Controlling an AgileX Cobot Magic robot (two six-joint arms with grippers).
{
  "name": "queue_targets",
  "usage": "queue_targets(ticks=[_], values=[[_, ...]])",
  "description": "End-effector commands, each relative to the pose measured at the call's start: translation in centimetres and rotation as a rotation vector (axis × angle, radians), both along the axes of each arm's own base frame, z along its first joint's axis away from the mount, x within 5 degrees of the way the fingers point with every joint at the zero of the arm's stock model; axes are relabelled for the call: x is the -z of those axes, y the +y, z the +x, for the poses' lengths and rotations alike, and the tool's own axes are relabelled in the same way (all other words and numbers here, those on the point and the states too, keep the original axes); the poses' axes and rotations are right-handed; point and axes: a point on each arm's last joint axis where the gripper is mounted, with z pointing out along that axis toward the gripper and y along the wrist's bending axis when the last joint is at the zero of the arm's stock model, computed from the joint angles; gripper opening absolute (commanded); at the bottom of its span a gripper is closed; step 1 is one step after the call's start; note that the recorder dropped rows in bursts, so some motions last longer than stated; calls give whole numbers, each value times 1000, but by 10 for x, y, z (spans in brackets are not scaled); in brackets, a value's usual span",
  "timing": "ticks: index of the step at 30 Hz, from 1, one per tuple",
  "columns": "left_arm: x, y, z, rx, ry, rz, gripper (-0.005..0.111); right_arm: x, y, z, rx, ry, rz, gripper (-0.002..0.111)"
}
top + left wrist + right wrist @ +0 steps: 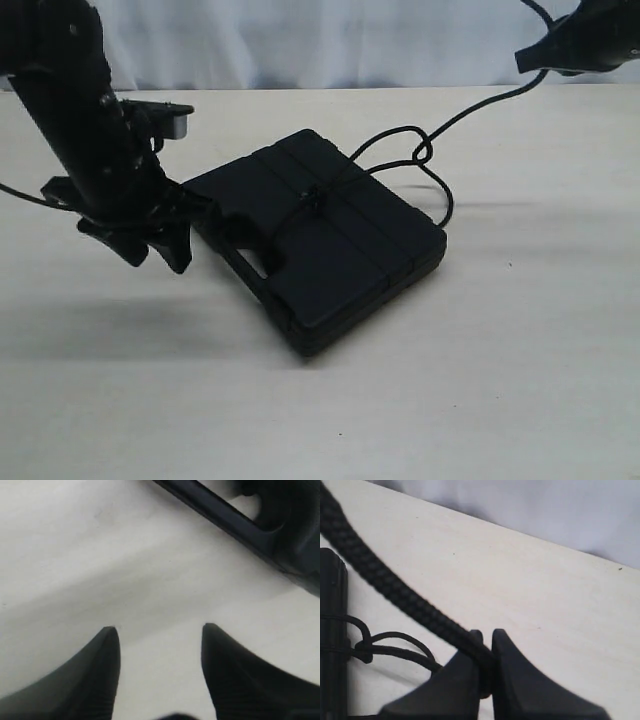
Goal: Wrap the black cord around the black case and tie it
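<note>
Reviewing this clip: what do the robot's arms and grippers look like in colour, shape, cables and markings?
Mostly matte black. The left arm is a thick column with a small silver-grey part near its wrist. A thin black cable runs by the right arm. The left gripper and right gripper each have two wedge-shaped fingers tapering to points. No markings show.

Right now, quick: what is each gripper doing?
Left gripper: open, holding nothing, next to the case.
Right gripper: shut on the cord.
</note>
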Motion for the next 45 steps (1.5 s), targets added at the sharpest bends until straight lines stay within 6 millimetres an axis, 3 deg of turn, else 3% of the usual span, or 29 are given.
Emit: queue_targets(ticks=[1, 3, 9, 18, 24, 27, 32, 36, 40, 45], values=[[16, -12, 1, -205, -65, -177, 48, 7, -6, 4, 31, 21, 11, 4], [22, -18, 3, -335, -105, -276, 48, 14, -5, 6, 28, 47, 21, 4], [39, -8, 7, -460, -271, -250, 48, 24, -3, 6, 6, 100, 31, 4], [101, -11, 20, -677, -159, -256, 48, 26, -2, 4, -13, 133, 41, 4], [101, -1, 26, -645, -235, -233, 47, 28, -10, 0, -10, 169, 55, 4], [102, 23, 27, -569, -205, -221, 30, 30, -35, -5, 34, 209, 76, 4], [103, 66, 25, -583, -136, -237, 0, 41, -69, -15, 89, 297, 122, 4], [102, 91, 23, -558, -128, -244, 0, 68, -78, -22, 95, 426, 179, 4], [102, 94, 22, -458, -144, -242, 0, 95, -75, -24, 117, 504, 223, 5], [102, 93, 20, -373, -150, -246, 0, 109, -81, -22, 211, 562, 223, 25]])
